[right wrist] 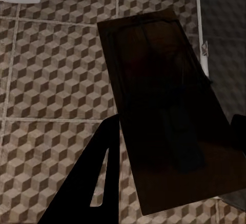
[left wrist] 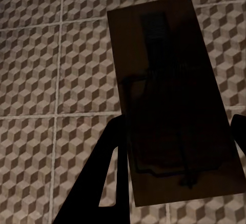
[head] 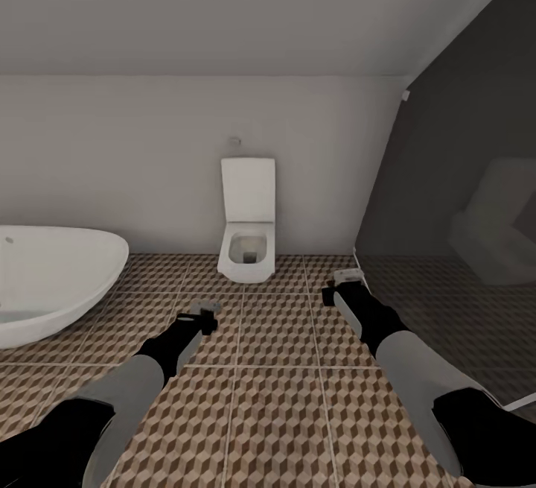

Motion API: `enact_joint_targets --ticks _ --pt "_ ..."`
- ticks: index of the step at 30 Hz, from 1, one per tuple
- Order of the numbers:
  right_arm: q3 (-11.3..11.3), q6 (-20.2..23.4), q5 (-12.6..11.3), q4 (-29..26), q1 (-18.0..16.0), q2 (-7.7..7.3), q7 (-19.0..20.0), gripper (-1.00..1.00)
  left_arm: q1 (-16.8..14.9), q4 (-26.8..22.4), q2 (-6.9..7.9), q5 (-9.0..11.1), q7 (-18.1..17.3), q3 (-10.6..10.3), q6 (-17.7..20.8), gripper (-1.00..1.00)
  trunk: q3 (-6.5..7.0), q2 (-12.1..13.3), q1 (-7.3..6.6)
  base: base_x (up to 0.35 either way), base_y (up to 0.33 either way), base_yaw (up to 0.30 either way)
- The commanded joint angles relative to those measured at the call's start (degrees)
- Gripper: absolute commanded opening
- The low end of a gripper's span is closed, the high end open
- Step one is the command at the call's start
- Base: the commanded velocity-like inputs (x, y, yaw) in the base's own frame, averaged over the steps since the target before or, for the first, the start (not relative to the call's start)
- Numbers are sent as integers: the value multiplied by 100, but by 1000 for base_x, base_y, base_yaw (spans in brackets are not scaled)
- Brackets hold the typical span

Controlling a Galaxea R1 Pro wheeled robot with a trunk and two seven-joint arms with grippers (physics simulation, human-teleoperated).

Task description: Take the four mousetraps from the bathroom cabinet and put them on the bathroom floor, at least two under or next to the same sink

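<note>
My left gripper (head: 202, 317) is shut on a mousetrap (left wrist: 169, 80), a flat dark brown board with wire parts, held above the cube-patterned bathroom floor (head: 275, 398). My right gripper (head: 344, 283) is shut on another mousetrap (right wrist: 154, 80), also held over the tiles. In each wrist view the board lies between the two black fingers (left wrist: 102, 178) (right wrist: 97, 183). Both arms reach forward, the left one toward the space between bathtub and toilet, the right one near the foot of the dark partition. The cabinet and the sink are out of view.
A white toilet (head: 248, 227) stands against the far wall straight ahead. An oval white bathtub (head: 52, 279) sits at the left. A dark glass partition (head: 461, 212) closes off the right side. Open tiles lie between the two arms.
</note>
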Motion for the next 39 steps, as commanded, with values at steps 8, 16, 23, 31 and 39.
enact_joint_targets --ticks 8,16,23,31,39 --pt "45 30 -49 -42 -6 -11 160 -100 -3 -24 6 29 39 -49 34 -100 -13 -11 3 0 0 0" --pt "48 31 -41 -41 -6 -4 177 -100 -3 -22 7 29 38 -49 34 -100 -217 -332 179 0 0 0" --pt "56 11 -45 -10 -6 5 191 -100 -3 -23 14 29 38 -49 30 -100 -406 -613 333 0 0 0" --pt "57 -2 -48 15 -6 6 204 -100 -3 -197 14 23 38 -24 28 -100 -624 -934 508 0 0 0" --pt "59 -24 -57 83 -6 20 225 -100 -3 -710 -18 37 38 -46 57 -100 -841 -1255 684 0 0 0"
